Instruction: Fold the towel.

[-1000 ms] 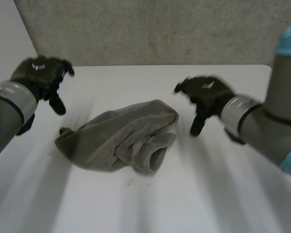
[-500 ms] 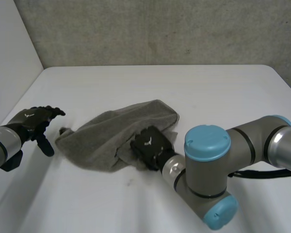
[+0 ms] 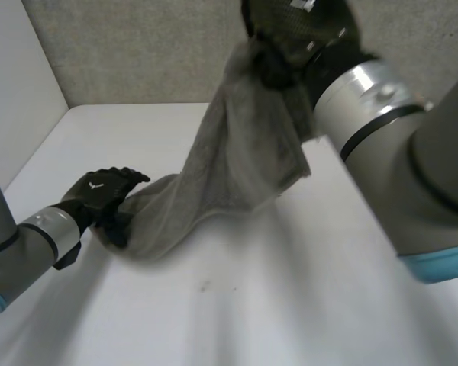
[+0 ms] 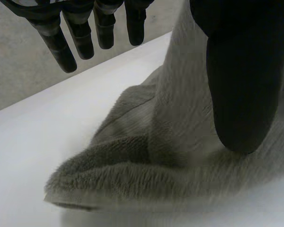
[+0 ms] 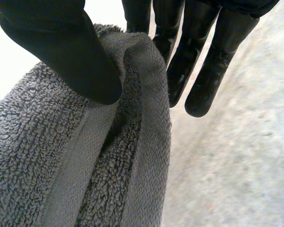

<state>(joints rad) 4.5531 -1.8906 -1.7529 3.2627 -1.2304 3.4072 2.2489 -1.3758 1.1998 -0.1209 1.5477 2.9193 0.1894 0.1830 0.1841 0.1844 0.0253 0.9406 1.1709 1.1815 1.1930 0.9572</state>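
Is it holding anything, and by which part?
The right hand pinches the towel by a hemmed edge, held high; the left hand lies open at its low end.

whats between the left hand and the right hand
The towel, hanging from the raised right hand down to the left hand at the table, as the head view shows.

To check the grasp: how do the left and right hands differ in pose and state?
The right hand is high up; the left hand is low, near the table. The right hand pinches the grey towel between thumb and fingers; the left hand is open at its lower end. Both are black.
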